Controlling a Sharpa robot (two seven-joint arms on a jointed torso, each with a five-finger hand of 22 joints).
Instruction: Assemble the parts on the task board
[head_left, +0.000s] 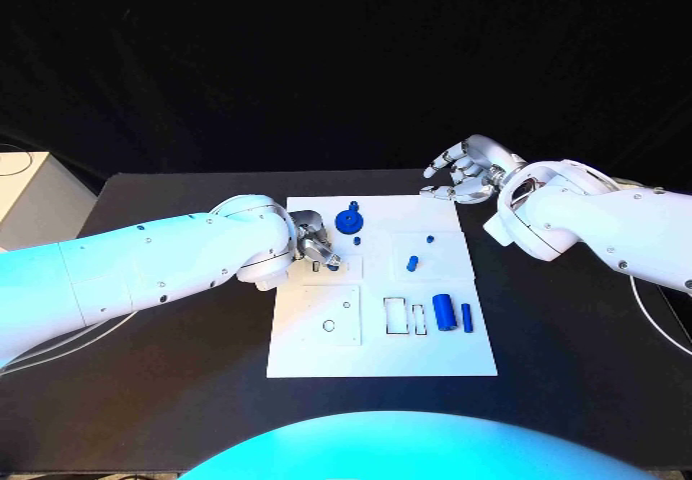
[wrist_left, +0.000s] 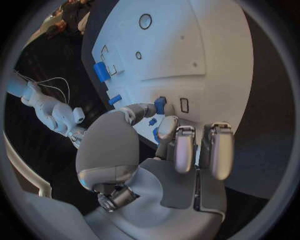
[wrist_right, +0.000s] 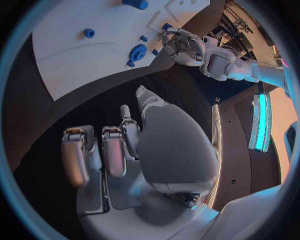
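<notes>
Task board (head_left: 310, 350) lies flat mid-table (head_left: 173, 400). Left hand (head_left: 317, 250) at board's left edge, thumb and finger pinching small blue part (wrist_left: 160, 104) just above white surface beside small rectangular slot (wrist_left: 184, 105). Right hand (head_left: 464, 168) hovers off board's far right corner, fingers apart, holding nothing. Loose parts on board: blue gear (head_left: 349, 221), short peg (head_left: 413, 264), blue cylinder (head_left: 444, 312), thin blue bar (head_left: 466, 315). Judgement: parts light, rigid, smooth plastic, likely slippery; tiny, so fingertip pinch on opposite sides, cylinder across its middle.

We read no text, no labels, no brands, no numbers on the task board (head_left: 382, 350), none around it
</notes>
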